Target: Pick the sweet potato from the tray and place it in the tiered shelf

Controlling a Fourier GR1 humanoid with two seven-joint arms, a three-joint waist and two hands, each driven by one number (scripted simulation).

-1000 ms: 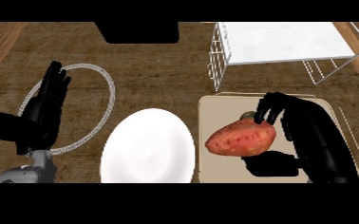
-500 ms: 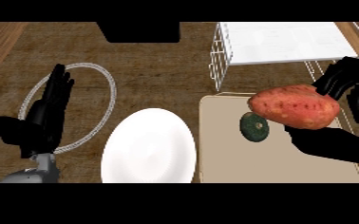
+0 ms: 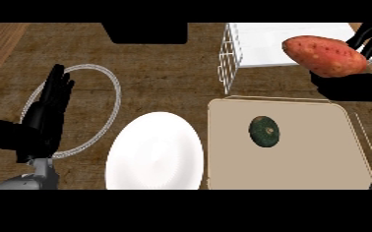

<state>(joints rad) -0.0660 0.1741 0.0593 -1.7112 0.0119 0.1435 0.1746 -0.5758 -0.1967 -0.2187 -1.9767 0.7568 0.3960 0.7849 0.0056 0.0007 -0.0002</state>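
Observation:
The reddish-orange sweet potato (image 3: 324, 55) is held up in the air at the right, over the near right part of the white wire tiered shelf (image 3: 280, 44). My right hand (image 3: 341, 83) is curled round it from below and behind, mostly hidden by it and by the view's right edge. The beige tray (image 3: 305, 167) lies below, holding only a dark green round item (image 3: 264, 130). My left hand (image 3: 48, 109) rests open at the left edge, fingers up.
A white plate (image 3: 154, 152) sits just left of the tray. A thin wire ring (image 3: 109, 81) lies on the wooden counter around my left hand. A dark block (image 3: 144, 32) is at the back edge.
My right hand has lifted the sweet potato off the tray and carried it up and to the right, over the shelf. The green item is uncovered on the tray. The left hand stayed put.

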